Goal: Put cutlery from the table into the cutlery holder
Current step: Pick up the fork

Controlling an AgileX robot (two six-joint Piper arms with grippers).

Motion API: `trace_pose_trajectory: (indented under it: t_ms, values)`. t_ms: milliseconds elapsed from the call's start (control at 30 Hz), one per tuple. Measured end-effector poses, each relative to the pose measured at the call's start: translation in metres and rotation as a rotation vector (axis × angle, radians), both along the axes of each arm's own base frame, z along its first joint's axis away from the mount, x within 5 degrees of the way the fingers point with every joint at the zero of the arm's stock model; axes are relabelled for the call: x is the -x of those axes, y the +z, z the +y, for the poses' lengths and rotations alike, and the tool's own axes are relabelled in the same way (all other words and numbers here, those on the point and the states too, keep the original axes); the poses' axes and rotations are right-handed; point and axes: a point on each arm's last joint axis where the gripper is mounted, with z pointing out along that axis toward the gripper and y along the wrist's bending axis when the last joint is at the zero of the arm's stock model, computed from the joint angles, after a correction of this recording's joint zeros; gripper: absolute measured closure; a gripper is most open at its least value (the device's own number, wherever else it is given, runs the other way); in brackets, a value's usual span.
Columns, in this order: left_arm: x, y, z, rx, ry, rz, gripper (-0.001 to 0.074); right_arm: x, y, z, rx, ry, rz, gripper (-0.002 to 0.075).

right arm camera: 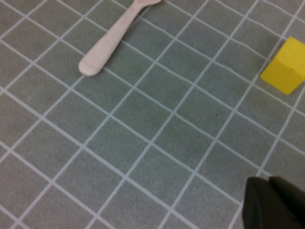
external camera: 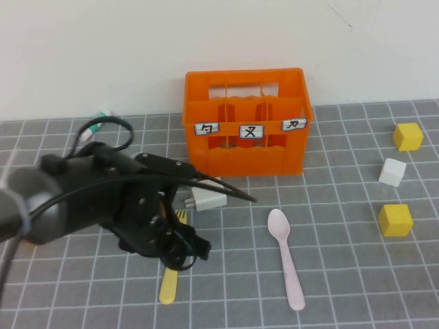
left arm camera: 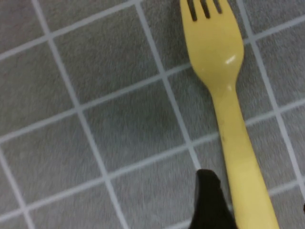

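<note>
The yellow fork (external camera: 168, 286) lies on the grey table (external camera: 357, 274), tines toward the orange cutlery holder (external camera: 240, 159) at the back. My left gripper (external camera: 180, 247) is low over the fork's middle. In the left wrist view the fork (left arm camera: 224, 71) runs between its open jaws (left arm camera: 255, 195), with one black finger (left arm camera: 209, 202) beside the handle. The pale pink spoon (external camera: 287, 257) lies to the right of the fork; its handle also shows in the right wrist view (right arm camera: 112, 43). My right gripper (right arm camera: 268, 183) is out of the high view, shut and empty above the table.
A white charger plug (external camera: 206, 199) lies in front of the holder's left corner, close to my left arm. Two yellow cubes (external camera: 408, 136) (external camera: 395, 220) and a white cube (external camera: 392, 171) sit at the right; one yellow cube shows in the right wrist view (right arm camera: 286, 67).
</note>
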Motion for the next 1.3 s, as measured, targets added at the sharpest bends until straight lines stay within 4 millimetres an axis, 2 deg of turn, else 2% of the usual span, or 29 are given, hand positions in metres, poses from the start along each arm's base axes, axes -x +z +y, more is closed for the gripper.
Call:
trace_pose_trajectory:
  t_ms: [200, 367, 533, 600, 800, 1067, 1300]
  values:
    - [-0.016, -0.016, -0.01, -0.025, 0.008, 0.041, 0.0384, 0.0, 0.0, 0.0, -0.001, 0.0, -0.006, 0.0729]
    - [-0.019, -0.031, -0.011, -0.033, 0.058, 0.08, 0.0391, 0.0, 0.0, 0.0, -0.002, 0.001, -0.007, 0.0729]
    - [-0.021, -0.033, -0.013, -0.028, 0.081, 0.09, 0.0398, 0.0, 0.0, 0.0, -0.002, 0.001, -0.007, 0.0728]
    - [-0.022, -0.033, -0.013, -0.028, 0.084, 0.095, 0.0429, 0.0, 0.0, 0.0, -0.002, 0.001, -0.007, 0.0729]
    - [-0.022, -0.033, -0.014, -0.036, 0.079, 0.093, 0.0612, 0.0, 0.0, 0.0, -0.002, 0.001, -0.007, 0.0729]
    - [-0.024, -0.034, -0.009, -0.081, 0.125, 0.07, 0.0612, 0.0, 0.0, 0.0, -0.002, 0.001, -0.007, 0.0729]
    - [-0.025, -0.034, -0.008, -0.099, 0.092, 0.061, 0.0612, 0.0, 0.0, 0.0, -0.002, 0.001, -0.007, 0.0729]
